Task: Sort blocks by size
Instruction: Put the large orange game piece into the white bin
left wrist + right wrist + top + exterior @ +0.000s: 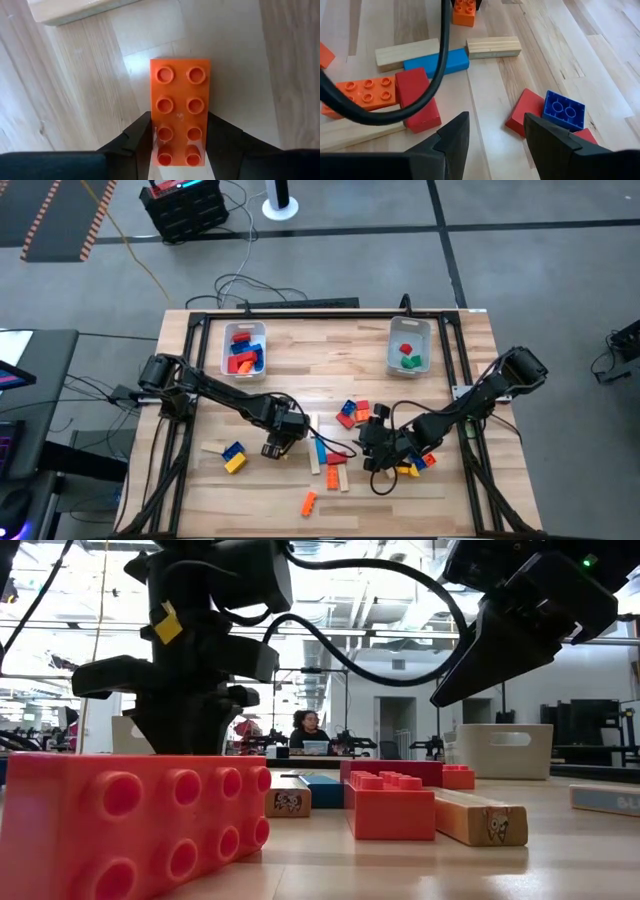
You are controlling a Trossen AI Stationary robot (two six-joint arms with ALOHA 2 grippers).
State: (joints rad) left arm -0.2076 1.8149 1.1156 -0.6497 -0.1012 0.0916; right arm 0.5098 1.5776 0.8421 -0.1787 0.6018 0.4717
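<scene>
Sorting partly done. Left bin (243, 348) holds several red, blue and orange blocks; right bin (408, 346) holds 1 red and about 2 green. Most of the blocks (330, 465) are loose on the table (330, 345) nearer the robot than the bins.

Left gripper (175, 150): fingers (137, 142) either side of a long orange brick (180, 112), about touching its sides; full pinch not confirmed. Brick lies flat, studs up, well short of the left bin.

Right gripper (495, 135): jaws spread, empty, low over bare wood beside a blue brick (564, 111) next to red pieces.

Obstructions: left arm's cable (440, 65) drapes over the central pile; a tan bar (493, 46) and a blue bar (436, 62) lie close together.
</scene>
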